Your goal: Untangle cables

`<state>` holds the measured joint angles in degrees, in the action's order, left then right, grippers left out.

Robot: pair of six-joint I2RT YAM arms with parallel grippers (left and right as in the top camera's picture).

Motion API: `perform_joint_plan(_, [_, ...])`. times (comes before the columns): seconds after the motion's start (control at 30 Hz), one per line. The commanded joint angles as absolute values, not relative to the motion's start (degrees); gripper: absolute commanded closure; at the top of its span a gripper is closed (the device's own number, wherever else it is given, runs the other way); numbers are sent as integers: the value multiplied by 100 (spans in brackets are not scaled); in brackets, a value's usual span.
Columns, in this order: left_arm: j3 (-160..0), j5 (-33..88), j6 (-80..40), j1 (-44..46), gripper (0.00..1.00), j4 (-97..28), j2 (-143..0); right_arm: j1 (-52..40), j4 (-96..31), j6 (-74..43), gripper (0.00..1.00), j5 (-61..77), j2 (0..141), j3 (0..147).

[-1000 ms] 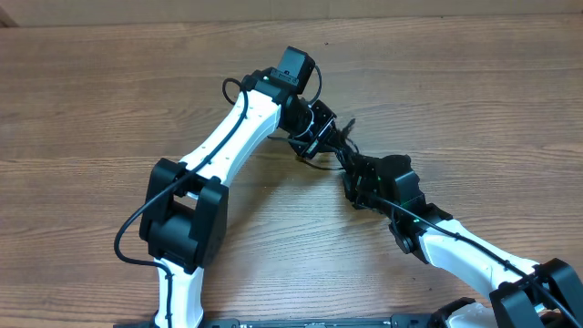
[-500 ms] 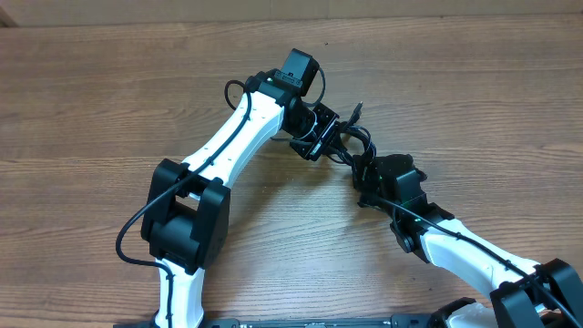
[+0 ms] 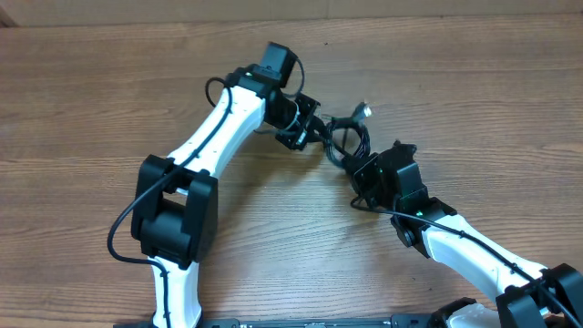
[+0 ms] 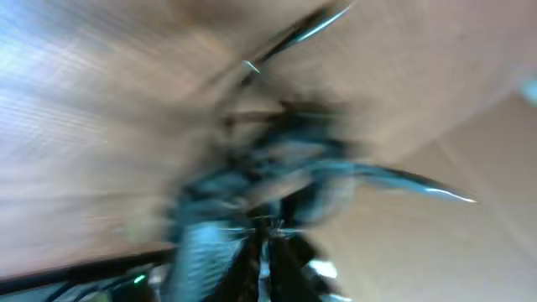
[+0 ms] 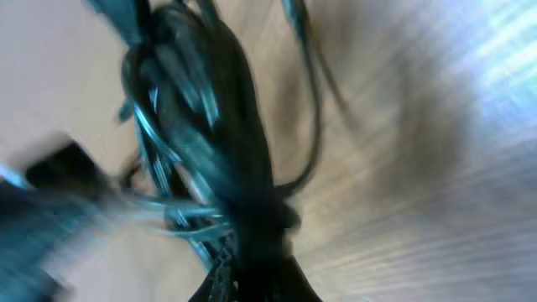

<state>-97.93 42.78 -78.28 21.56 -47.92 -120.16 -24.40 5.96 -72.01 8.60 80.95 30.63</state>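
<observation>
Desk (image 3: 82, 82): brown wood, with both arms reaching over it from the near edge.
Left arm (image 3: 214, 137): white and black. It goes from the near left part of the desk up toward the middle.
Left claw (image 3: 310, 133): its tip is right at the left end of the cables. The left wrist view is all smeared, but this claw is closed.
Cables (image 3: 344, 138): a small black bunch of thin loops. It sits about the middle of the desk, closer to the far edge than to the near edge, right between the two claws. In the right wrist view the cables (image 5: 226, 126) look like one thick dark bunch. In the left wrist view the cables (image 4: 281, 159) are just a dark blur.
Plug (image 3: 364, 111): a shiny silver tip. It sticks out of the bunch toward the far edge.
Right claw (image 3: 353, 164): it is squeezed closed on the cables, and the bunch runs right down into it.
Right arm (image 3: 465, 255): it comes in from the near right corner.
</observation>
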Motion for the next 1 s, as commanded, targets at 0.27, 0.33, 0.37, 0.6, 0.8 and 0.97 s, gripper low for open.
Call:
perform_joint_plan(0.27, [-10033, 4257, -7494, 1452, 96, -3868, -11850, -2434, -591, -6351, 96, 1811, 7629, 2783])
perform_joint_plan(0.33, [-10033, 4099, -5850, 1531, 87, -3909, -11850, -2436, -526, -6241, 96, 1809, 7629, 2783])
perform_joint_plan(0.37, [-10033, 4084, -4635, 1581, 70, -4042, -11850, -2434, -506, -6246, 96, 1800, 7629, 2783])
perform_joint_plan(0.6, [-10033, 2482, -2692, 1669, 22, -5887, -11850, -2436, -375, -6246, 96, 1479, 7629, 2783])
perform_joint_plan(0.8, [-10029, 2231, -1933, 1682, 17, -6639, -11850, -2436, -336, -6243, 96, 1212, 7631, 2781])
perform_joint_plan(0.97, [-9867, 2228, -1466, 1824, 8, -6866, -11850, -2436, -360, -6250, 76, 1155, 7640, 2777])
